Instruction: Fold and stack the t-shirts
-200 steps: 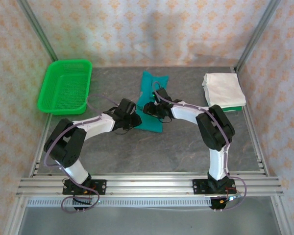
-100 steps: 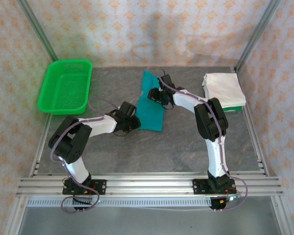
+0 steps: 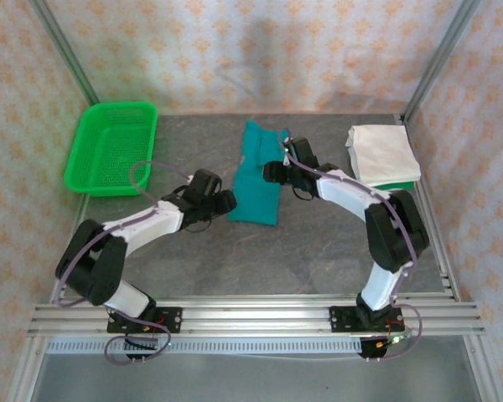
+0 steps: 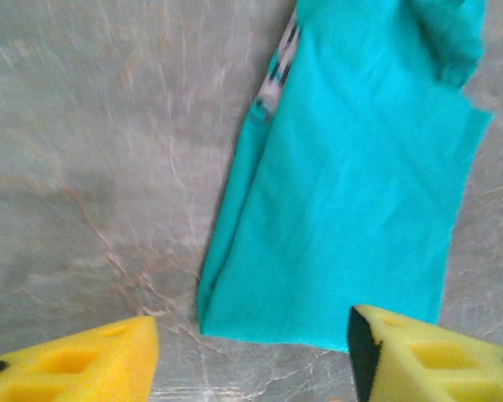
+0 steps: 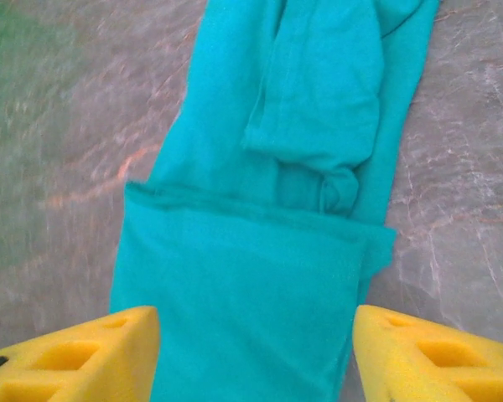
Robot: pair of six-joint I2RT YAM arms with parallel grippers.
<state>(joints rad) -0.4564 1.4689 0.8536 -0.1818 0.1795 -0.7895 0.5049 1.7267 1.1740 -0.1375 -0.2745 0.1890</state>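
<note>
Both arms drawn back, jaws newly spread and empty, left gripper (image 3: 227, 201) at 8 o'clock of teal t-shirt (image 3: 253, 180), right gripper (image 3: 271, 173) at 3 o'clock.

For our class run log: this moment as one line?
teal t-shirt: folded lengthwise | left gripper: open, at its near end | right gripper: open, over it | white t-shirt stack: far right

Green shirt (image 3: 402, 185) (under white stack (image 3: 382, 152)) mostly hidden
</note>
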